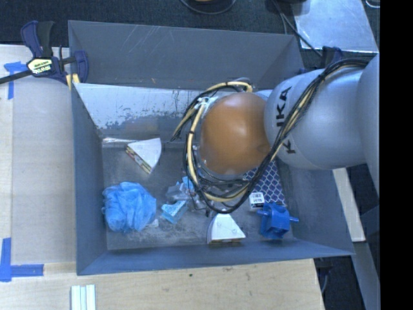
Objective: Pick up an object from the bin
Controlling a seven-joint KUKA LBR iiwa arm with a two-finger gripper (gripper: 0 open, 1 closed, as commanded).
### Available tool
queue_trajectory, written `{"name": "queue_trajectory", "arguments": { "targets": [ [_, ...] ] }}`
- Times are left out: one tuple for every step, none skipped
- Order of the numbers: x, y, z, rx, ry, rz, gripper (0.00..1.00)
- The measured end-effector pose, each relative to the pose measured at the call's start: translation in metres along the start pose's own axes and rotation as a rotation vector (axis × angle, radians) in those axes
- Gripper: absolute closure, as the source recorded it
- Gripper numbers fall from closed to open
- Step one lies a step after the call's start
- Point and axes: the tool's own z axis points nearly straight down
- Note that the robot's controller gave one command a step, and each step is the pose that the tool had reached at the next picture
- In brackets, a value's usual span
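A dark part of my gripper [197, 201] shows low in the middle of the bin, among the cables. Just to its left lies a small pale-blue crumpled thing [174, 208], close to or touching it. A white wedge [226, 230] lies just below the gripper at the bin's front wall. Right of the gripper lies a blue-and-white patterned piece [270, 181] with a small white tag, partly hidden by the arm.
A crumpled blue cloth [129, 205] lies at the front left. A second white wedge [146, 152] sits at the back left. A blue plastic piece [276, 219] is in the front right corner. The arm and its orange dome cover the bin's middle and right.
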Motion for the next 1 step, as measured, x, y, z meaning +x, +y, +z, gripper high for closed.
{"name": "queue_trajectory", "arguments": {
  "targets": [
    [0.0007,0.0013,-0.0057,-0.004,0.002,0.0,1.0]
  ]
}}
